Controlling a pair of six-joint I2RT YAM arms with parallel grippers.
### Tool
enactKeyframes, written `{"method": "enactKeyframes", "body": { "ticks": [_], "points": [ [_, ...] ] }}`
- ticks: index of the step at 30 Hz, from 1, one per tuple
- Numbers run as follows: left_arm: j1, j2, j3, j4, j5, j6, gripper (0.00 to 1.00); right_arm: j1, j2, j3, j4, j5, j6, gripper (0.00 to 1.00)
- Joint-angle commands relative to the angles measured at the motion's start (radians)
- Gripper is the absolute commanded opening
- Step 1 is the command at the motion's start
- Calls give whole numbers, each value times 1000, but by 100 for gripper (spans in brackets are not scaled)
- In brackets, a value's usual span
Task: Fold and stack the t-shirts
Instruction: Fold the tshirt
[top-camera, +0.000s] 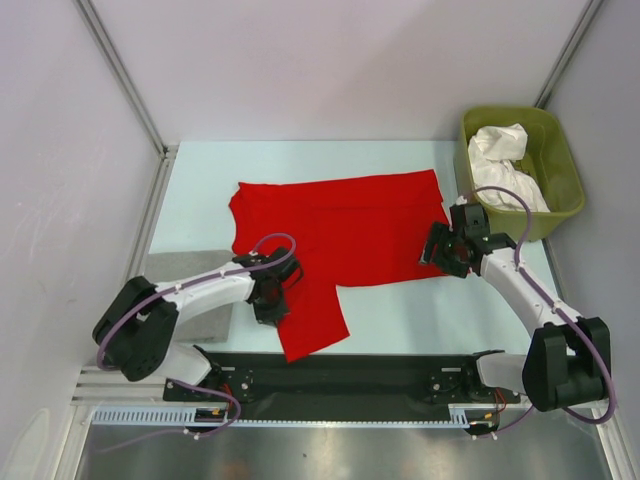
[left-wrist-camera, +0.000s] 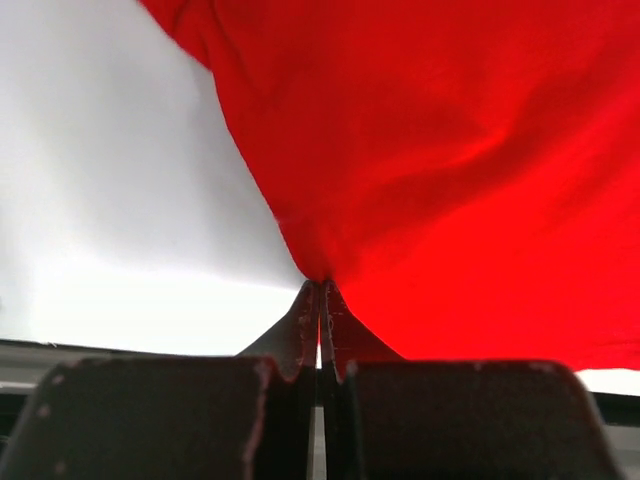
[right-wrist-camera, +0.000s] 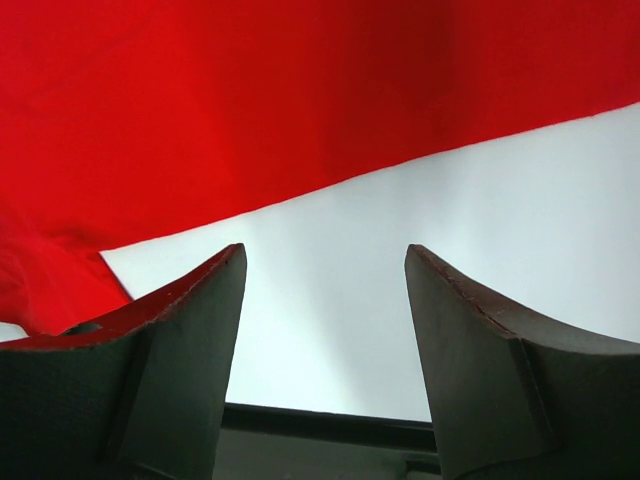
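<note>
Your red t-shirt (top-camera: 345, 230) lies spread on the counter (top-camera: 420, 310), about midway between the 2 arms. 1 flap of it runs toward the near edge on the left arm's side. The cloth is opened out but not smooth, and the left wrist view shows ripples.

Left claw (top-camera: 272, 303): clenched on the red t-shirt. In the left wrist view its jaws meet with no gap and a pinch of red cloth is drawn up into them. The grip sits on the shirt's left edge, partway down the flap. Pale counter shows to the left of the cloth.

Right claw (top-camera: 441, 250): released, holding nothing. In the right wrist view its jaws stand well apart with only bare counter between them. The shirt's straight edge runs just beyond the tips. A bit of red lies beside the left jaw, but you cannot tell whether it touches.

The white t-shirts (top-camera: 505, 160) are crumpled in the olive-green tub (top-camera: 562, 205) at the far right corner. You cannot tell their count.

A grey pad (top-camera: 190, 272) lies at the left of the counter, partly under the left arm.
</note>
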Motion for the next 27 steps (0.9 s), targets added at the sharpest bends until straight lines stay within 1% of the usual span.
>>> {"method": "enactKeyframes", "body": {
  "ticks": [1, 2, 4, 7, 9, 10, 11, 12, 13, 19, 21, 23, 27],
  "points": [
    [-6, -92, 4, 54, -94, 48, 0, -16, -21, -8, 43, -7, 25, 70],
    [-6, -142, 4, 54, -89, 56, 0, -23, -19, -11, 45, 6, 30, 70],
    [-6, -171, 10, 52, -77, 90, 0, -42, -15, -15, 52, 34, 45, 71],
    [-6, -185, 31, 61, -33, 116, 0, -104, 5, -43, 78, 89, 134, 67],
    [-6, -179, 51, 78, 0, 140, 0, -147, 13, -73, 110, 108, 192, 63],
    [-8, -178, 59, 84, 9, 151, 0, -161, 11, -93, 158, 123, 214, 60],
    [-9, -176, 73, 90, 23, 171, 0, -175, 11, -112, 184, 128, 240, 53],
    [-8, -175, 79, 98, 27, 180, 0, -177, 14, -130, 210, 128, 298, 50],
    [-8, -178, 85, 109, 30, 190, 0, -227, 17, -165, 262, 134, 317, 49],
    [-8, -205, 126, 133, 47, 259, 0, -234, 62, -196, 379, 259, 352, 44],
    [-6, -219, 136, 132, 47, 278, 0, -237, 83, -198, 385, 273, 360, 42],
    [-8, -237, 140, 132, 44, 292, 0, -240, 85, -208, 385, 292, 384, 35],
    [-6, -264, 151, 130, 37, 314, 0, -241, 88, -231, 368, 327, 401, 35]
  ]
}}
